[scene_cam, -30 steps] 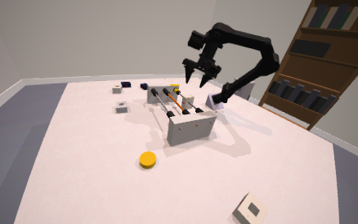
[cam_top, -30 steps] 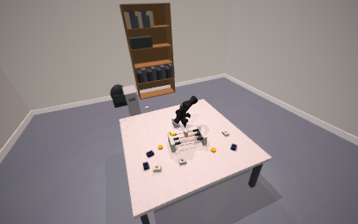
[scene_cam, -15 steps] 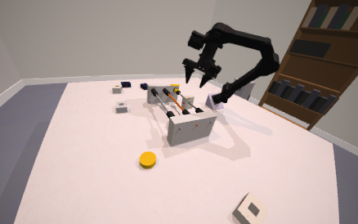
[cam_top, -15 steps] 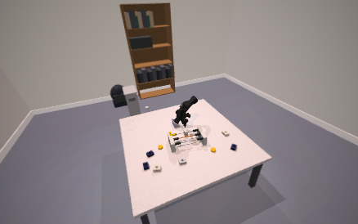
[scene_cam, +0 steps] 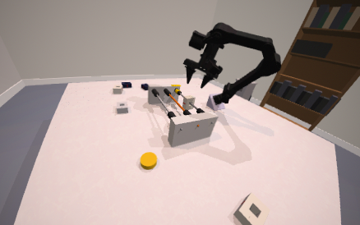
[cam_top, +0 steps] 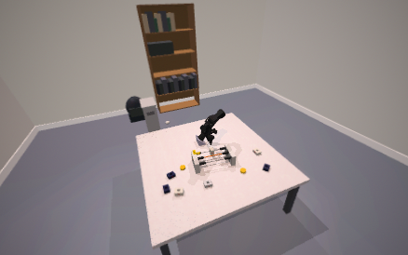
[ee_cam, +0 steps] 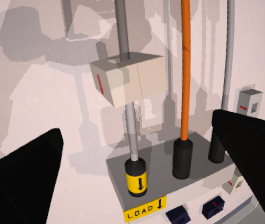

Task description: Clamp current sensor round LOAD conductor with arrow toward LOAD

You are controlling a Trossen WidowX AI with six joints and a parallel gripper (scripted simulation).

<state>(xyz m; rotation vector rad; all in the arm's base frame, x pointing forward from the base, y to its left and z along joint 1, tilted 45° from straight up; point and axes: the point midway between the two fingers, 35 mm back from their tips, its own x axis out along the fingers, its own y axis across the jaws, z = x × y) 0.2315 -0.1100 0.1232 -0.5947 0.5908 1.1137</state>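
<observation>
The cream sensor (cam_top: 211, 150) (scene_cam: 189, 101) (ee_cam: 128, 80) sits round the grey LOAD conductor (ee_cam: 131, 130), partway along it. Its halves look closed together, with a thin seam; whether it is latched cannot be told. A red mark is on its left face in the wrist view, running roughly toward the LOAD end; its head is too small to tell. The yellow LOAD marker (scene_cam: 176, 85) (ee_cam: 145, 210) has a black arrow. My gripper (cam_top: 208, 140) (scene_cam: 196, 84) (ee_cam: 139, 125) is open and empty, above the conductors and apart from the sensor.
An orange conductor (scene_cam: 176, 101) (ee_cam: 185, 75) and another grey one run beside it between two grey end blocks (scene_cam: 191, 130). Loose pale blocks (scene_cam: 122, 107) (ee_cam: 250, 101), dark blocks (cam_top: 170, 175) (ee_cam: 213, 206) and yellow discs (cam_top: 243, 170) (scene_cam: 149, 160) lie around the stand.
</observation>
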